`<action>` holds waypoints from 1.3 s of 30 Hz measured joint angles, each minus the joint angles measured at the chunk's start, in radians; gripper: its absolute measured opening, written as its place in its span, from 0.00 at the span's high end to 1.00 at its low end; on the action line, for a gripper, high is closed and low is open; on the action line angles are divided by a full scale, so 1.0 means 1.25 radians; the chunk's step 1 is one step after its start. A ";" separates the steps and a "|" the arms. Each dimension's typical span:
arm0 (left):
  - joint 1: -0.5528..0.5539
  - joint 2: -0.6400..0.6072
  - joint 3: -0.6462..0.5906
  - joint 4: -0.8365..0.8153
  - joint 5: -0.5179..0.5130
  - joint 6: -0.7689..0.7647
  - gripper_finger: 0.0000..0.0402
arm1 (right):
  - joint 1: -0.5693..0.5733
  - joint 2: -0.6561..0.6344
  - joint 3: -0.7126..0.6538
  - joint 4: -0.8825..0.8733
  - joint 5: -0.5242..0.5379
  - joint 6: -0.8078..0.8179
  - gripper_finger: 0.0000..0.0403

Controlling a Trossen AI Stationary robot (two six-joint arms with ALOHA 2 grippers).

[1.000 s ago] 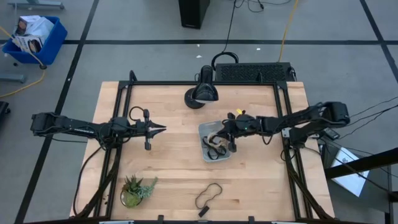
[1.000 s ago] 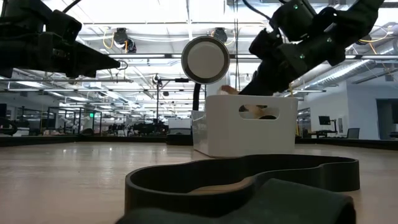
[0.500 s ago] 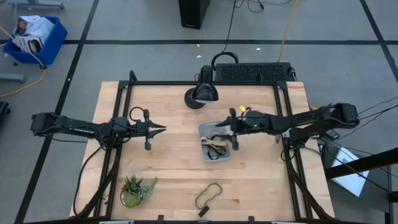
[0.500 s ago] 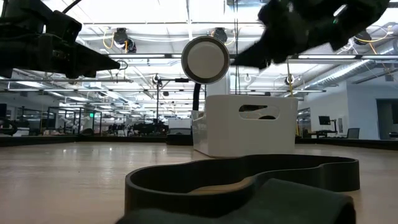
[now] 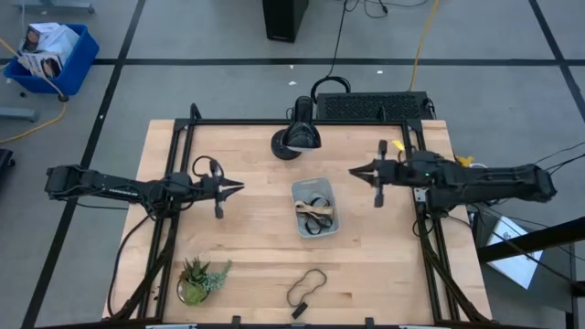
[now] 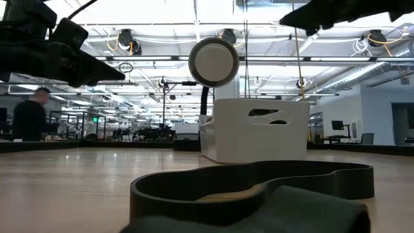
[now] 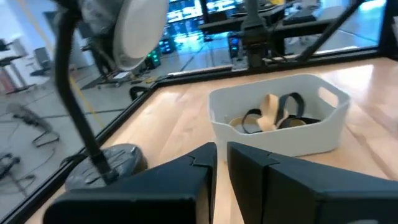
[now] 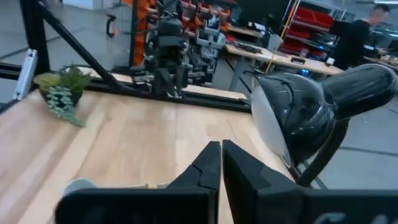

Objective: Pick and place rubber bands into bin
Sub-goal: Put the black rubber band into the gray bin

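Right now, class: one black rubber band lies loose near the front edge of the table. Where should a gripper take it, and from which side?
The black rubber band lies flat on the wooden table, a long thin loop pinched at its middle. Probably best to come straight down and pinch across that narrow waist, where both strands run close together. It is clear of the plant, so nothing blocks the approach.

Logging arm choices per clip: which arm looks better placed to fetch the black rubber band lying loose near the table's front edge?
Probably the left. The black rubber band lies about equally far from the left gripper and right gripper; both are empty, the left slightly open and the right shut. But the bin sits in the right's path.
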 joint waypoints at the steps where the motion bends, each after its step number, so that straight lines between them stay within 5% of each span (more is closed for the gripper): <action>1: 0.000 0.000 0.000 0.000 -0.012 -0.008 0.88 | 0.004 -0.023 -0.010 -0.004 -0.002 0.001 0.99; 17: 0.000 0.000 0.000 -0.041 -0.018 0.016 0.88 | -0.018 -0.343 -0.214 0.022 -0.090 0.064 1.00; 22: 0.000 0.000 0.000 -0.041 -0.018 -0.003 0.88 | -0.010 -0.374 -0.273 0.047 -0.131 0.120 1.00; 31: 0.000 0.000 0.000 -0.042 -0.018 -0.068 0.88 | -0.007 -0.378 -0.435 0.295 -0.122 0.118 1.00; 39: -0.007 0.000 0.024 -0.066 -0.004 -0.174 0.90 | -0.007 -0.378 -0.449 0.297 -0.125 0.071 1.00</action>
